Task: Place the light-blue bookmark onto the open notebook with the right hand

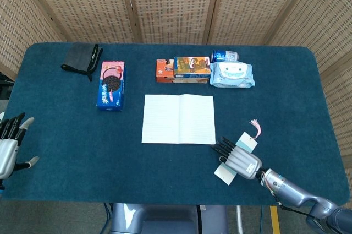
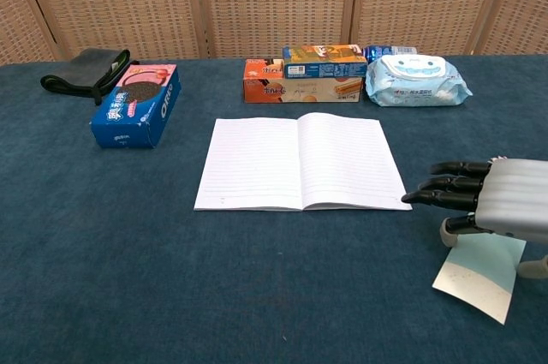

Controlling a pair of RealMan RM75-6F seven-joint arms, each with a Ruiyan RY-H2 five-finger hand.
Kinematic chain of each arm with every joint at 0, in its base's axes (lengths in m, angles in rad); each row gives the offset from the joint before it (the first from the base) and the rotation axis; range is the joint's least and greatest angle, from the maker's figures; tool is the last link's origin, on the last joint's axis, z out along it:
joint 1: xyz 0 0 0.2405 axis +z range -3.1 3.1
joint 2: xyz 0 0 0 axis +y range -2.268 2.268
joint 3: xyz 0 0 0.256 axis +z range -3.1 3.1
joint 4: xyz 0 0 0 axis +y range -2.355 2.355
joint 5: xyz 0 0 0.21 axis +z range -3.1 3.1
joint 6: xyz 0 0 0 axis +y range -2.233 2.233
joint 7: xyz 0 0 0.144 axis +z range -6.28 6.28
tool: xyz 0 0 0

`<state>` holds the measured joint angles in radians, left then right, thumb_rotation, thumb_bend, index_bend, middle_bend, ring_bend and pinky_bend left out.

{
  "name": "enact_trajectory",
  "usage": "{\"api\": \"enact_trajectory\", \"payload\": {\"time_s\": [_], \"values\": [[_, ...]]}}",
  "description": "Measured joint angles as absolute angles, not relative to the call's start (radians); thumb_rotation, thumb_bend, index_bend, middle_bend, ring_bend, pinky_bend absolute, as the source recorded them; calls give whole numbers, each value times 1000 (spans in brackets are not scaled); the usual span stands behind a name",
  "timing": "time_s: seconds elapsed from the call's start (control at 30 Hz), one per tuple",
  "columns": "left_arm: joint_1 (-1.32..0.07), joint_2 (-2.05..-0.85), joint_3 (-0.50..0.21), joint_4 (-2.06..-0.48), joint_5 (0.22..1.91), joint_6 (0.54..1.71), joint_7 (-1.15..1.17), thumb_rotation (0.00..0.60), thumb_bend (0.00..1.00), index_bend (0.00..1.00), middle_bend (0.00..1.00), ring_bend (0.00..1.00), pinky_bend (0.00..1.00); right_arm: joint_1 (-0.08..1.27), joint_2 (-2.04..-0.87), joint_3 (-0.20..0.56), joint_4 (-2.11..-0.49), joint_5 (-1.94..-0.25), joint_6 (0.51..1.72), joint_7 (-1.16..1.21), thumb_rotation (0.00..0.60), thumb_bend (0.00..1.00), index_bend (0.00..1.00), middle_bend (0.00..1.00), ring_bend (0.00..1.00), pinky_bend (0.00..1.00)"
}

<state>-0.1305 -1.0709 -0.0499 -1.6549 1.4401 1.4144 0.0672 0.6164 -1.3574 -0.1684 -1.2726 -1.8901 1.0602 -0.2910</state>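
Note:
The open notebook (image 1: 179, 118) (image 2: 300, 163) lies flat mid-table with blank lined pages. To its right, my right hand (image 1: 239, 158) (image 2: 497, 205) lies palm down over the light-blue bookmark (image 1: 223, 173) (image 2: 479, 283), its fingers stretched toward the notebook's near right corner and stopping just short of it. The bookmark sticks out below the palm with its near end slightly raised, and the hand seems to hold it against the thumb. Its pink tassel (image 1: 254, 128) trails behind the hand. My left hand (image 1: 11, 146) hovers at the table's near left edge, fingers apart and holding nothing.
Behind the notebook stand two biscuit boxes (image 1: 184, 70) (image 2: 304, 73), a wipes pack (image 1: 232, 74) (image 2: 417, 80) and a small can (image 1: 224, 55). A blue Oreo box (image 1: 111, 84) (image 2: 137, 104) and a black pouch (image 1: 81, 59) (image 2: 86, 70) are at the back left.

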Motion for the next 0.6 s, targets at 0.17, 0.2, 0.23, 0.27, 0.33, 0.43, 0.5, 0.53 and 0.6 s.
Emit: {"api": "enact_trajectory", "payload": {"time_s": [0.17,0.2,0.23,0.27,0.33,0.43,0.5,0.53,0.6], "values": [[-132,-1070,-51,-1655,1437,1412,66,600,0,0,0,0,0,617,-1343,-157,-1284,-1893,1089,-295,600,260,615,0,0,0],[-132,-1070,-51,-1655,1437,1411,67,600,0,0,0,0,0,618,-1335,-152,-1291,-1893,1097,-296,600,260,615,0,0,0],[-133,-1070,-50,-1654,1436,1409,68,600,0,0,0,0,0,619,-1328,-148,-1298,-1892,1101,-296,600,260,615,0,0,0],[-133,-1071,-50,-1655,1436,1408,69,600,0,0,0,0,0,621,-1321,-143,-1305,-1891,1104,-298,600,260,615,0,0,0],[-135,-1071,-51,-1655,1433,1405,72,600,0,0,0,0,0,628,-1303,-130,-1326,-1887,1108,-303,600,260,615,0,0,0],[-140,-1073,-55,-1655,1418,1393,77,600,0,0,0,0,0,652,-1278,-95,-1361,-1874,1098,-317,600,260,615,0,0,0],[-144,-1073,-59,-1655,1408,1385,79,600,0,0,0,0,0,679,-1265,-70,-1388,-1863,1071,-333,600,260,615,0,0,0],[-147,-1074,-62,-1655,1400,1379,81,600,0,0,0,0,0,691,-1261,-61,-1396,-1858,1057,-340,600,260,615,0,0,0],[-151,-1074,-66,-1656,1390,1370,84,600,0,0,0,0,0,717,-1256,-44,-1410,-1847,1025,-357,600,260,615,0,0,0]]}}
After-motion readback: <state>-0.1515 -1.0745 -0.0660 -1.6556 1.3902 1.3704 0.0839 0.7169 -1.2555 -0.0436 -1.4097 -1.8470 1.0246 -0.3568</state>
